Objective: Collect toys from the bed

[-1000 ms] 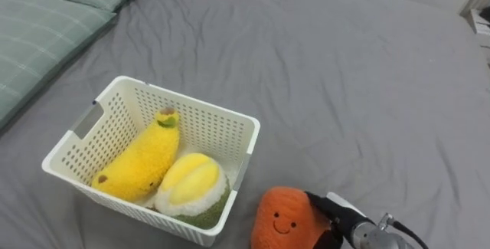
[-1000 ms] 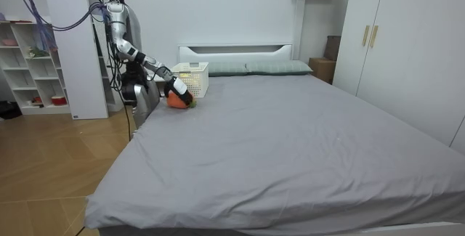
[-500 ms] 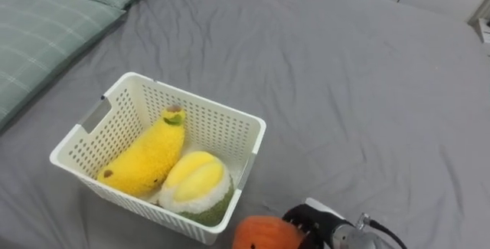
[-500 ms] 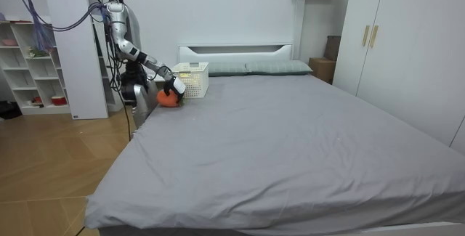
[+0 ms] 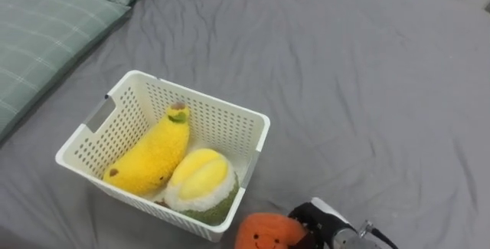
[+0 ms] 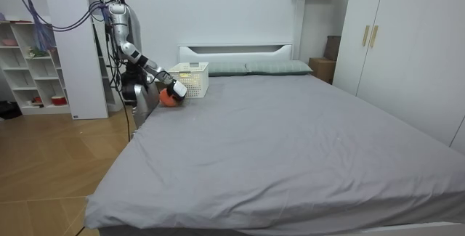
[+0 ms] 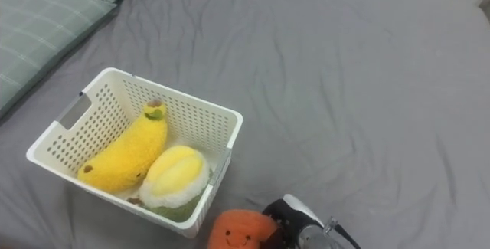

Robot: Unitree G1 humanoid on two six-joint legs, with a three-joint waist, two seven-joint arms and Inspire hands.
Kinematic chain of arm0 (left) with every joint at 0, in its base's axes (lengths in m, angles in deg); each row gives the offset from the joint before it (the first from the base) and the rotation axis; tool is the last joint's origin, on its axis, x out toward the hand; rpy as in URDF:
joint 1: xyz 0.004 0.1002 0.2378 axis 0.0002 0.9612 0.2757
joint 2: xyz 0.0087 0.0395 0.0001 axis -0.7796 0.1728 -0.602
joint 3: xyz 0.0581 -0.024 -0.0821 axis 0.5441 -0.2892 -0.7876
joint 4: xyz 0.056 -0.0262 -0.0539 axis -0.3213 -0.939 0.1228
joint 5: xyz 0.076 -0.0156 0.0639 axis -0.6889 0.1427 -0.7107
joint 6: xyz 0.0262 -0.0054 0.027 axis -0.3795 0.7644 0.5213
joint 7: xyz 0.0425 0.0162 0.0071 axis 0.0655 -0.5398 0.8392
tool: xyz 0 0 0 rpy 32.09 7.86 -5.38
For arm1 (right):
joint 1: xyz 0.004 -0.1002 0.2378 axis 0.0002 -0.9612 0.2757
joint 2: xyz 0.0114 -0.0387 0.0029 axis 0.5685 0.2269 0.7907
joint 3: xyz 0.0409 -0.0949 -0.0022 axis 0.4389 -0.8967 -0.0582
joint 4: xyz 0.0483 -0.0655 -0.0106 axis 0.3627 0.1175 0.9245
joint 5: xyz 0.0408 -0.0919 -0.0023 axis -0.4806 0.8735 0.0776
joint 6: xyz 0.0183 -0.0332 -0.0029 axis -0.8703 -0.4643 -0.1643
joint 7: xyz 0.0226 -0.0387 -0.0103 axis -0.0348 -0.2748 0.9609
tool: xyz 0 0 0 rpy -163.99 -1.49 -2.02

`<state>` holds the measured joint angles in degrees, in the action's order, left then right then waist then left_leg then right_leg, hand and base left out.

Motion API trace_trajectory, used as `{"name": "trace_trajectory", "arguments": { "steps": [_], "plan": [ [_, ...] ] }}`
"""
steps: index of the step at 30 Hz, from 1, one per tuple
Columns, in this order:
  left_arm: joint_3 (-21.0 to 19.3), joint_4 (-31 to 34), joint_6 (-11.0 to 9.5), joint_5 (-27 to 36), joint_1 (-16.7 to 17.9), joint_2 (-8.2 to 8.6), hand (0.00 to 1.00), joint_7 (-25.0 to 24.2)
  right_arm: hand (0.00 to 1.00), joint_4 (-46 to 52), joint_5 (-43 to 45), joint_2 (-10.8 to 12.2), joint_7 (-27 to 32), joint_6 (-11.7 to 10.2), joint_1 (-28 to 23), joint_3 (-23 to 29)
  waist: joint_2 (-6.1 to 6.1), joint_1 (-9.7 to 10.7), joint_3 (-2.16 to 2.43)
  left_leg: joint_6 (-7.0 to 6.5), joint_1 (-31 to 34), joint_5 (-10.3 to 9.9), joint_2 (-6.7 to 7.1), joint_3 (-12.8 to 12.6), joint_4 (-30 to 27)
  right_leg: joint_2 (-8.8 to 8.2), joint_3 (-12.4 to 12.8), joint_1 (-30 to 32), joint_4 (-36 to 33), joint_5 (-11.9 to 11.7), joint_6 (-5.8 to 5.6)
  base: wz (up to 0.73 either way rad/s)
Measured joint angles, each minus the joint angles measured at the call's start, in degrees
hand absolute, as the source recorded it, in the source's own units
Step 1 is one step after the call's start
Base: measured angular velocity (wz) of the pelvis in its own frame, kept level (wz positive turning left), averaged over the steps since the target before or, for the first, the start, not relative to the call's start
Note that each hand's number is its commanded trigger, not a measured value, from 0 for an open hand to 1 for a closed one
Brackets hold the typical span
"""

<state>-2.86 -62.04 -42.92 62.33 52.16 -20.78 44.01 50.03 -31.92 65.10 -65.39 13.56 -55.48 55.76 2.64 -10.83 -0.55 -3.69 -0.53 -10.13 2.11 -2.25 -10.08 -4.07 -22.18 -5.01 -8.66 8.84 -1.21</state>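
A white perforated basket [image 5: 258,135] stands on the grey bed and holds a yellow banana plush [image 5: 149,161] and a yellow-green durian plush [image 5: 200,185]. An orange plush toy [image 5: 264,232] with a smiling face sits just off the basket's near right corner, at the bottom edge of the eye views. My right hand [image 5: 315,220] is against its right side, dark fingers curled onto it. In the room view the same hand [image 6: 177,89] holds the orange toy [image 6: 168,99] next to the basket [image 6: 191,78], and I stand at the bedside near the headboard.
Green checked pillows [image 5: 46,27] lie at the bed's far left. Open grey sheet [image 5: 367,88] stretches to the right of the basket. In the room view a white shelf unit [image 6: 33,69] stands behind me and a wardrobe [image 6: 392,47] is across the bed.
My right hand's fingers have curled in on the orange toy. Hand and toy have drawn back towards me and closer to the basket's near corner. The eye view has shifted a little.
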Motion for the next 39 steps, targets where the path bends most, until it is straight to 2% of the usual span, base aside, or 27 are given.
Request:
{"name": "trace_trajectory", "arguments": {
  "steps": [5,9,14,19,22,25,30,34,39],
  "plan": [
    [-0.18,0.17,-0.12,0.05,0.37,0.02,0.0,0.24,1.0,1.03,-0.37,0.21,3.11,-0.42,0.02,4.59,-0.09,1.2,0.23,-0.04,-0.52,0.04,0.05,-0.02,-0.21,-0.07,0.07,-0.59,-0.02,0.0,-0.01,0.01],
    [-0.63,0.22,-0.48,0.01,0.53,0.01,0.0,0.44,1.0,2.54,-2.2,-0.79,5.88,-0.85,0.05,9.06,0.15,1.94,0.41,-0.04,-1.06,0.04,0.04,-0.03,-0.21,-0.12,0.18,-1.04,-0.12,0.01,-0.01,0.0],
    [-2.69,0.28,-0.7,0.05,1.23,-0.24,0.0,0.59,1.0,4.86,-4.7,-1.55,8.41,-1.31,0.04,11.79,0.22,3.02,0.3,-0.04,-1.88,0.05,-0.01,-0.45,0.13,-0.08,0.34,-1.55,-0.1,0.01,-0.02,-0.03],
    [-6.5,-0.34,-0.96,0.19,2.12,-0.18,0.0,-0.39,1.0,10.21,-9.43,-2.35,10.21,-1.57,-0.04,16.5,0.71,4.1,0.29,-0.05,-2.32,0.04,-0.05,-0.87,0.55,-0.03,1.12,-1.54,-0.08,0.03,-0.05,-0.06],
    [-10.26,-0.72,-0.96,-0.14,2.96,-0.2,0.0,-1.06,1.0,15.49,-8.74,-2.75,11.15,-1.95,-0.5,19.25,0.85,4.7,0.22,-0.02,-2.93,0.02,-0.19,-1.46,0.87,0.15,1.89,-1.72,-0.02,0.03,-0.05,-0.11],
    [-11.52,-0.9,-0.97,-0.27,2.97,-0.36,0.0,-1.26,1.0,19.42,-7.74,-3.54,12.11,-2.04,-0.41,21.91,1.18,5.15,0.23,-0.02,-2.98,0.01,-0.23,-1.77,0.83,0.14,2.23,-1.61,-0.12,0.03,-0.04,-0.05],
    [-11.55,-1.85,-0.85,-0.45,2.71,-0.64,0.0,-1.38,1.0,28.71,-6.74,-5.59,12.12,-1.75,-0.21,22.31,1.69,5.49,0.28,-0.03,-2.97,-0.07,-0.35,-2.48,0.74,0.09,3.43,-1.21,-0.34,0.03,-0.02,-0.09],
    [-11.5,-1.73,-0.84,-4.16,2.19,-0.66,0.0,-2.46,1.0,34.37,-5.85,-6.89,12.06,-1.38,0.81,22.3,2.31,5.45,0.34,-0.12,-2.76,-0.19,-0.39,-2.98,0.64,0.12,3.75,-0.59,-1.0,0.05,-0.05,-0.05],
    [-10.62,-3.58,-0.82,-4.03,0.58,-1.74,0.0,-2.73,1.0,36.38,-6.5,-7.77,12.11,-0.38,7.34,19.87,2.62,4.64,0.24,-0.21,-2.86,-0.24,-0.44,-3.68,0.74,0.23,4.58,-0.15,-1.45,0.03,-0.04,-0.1]
  ]
}}
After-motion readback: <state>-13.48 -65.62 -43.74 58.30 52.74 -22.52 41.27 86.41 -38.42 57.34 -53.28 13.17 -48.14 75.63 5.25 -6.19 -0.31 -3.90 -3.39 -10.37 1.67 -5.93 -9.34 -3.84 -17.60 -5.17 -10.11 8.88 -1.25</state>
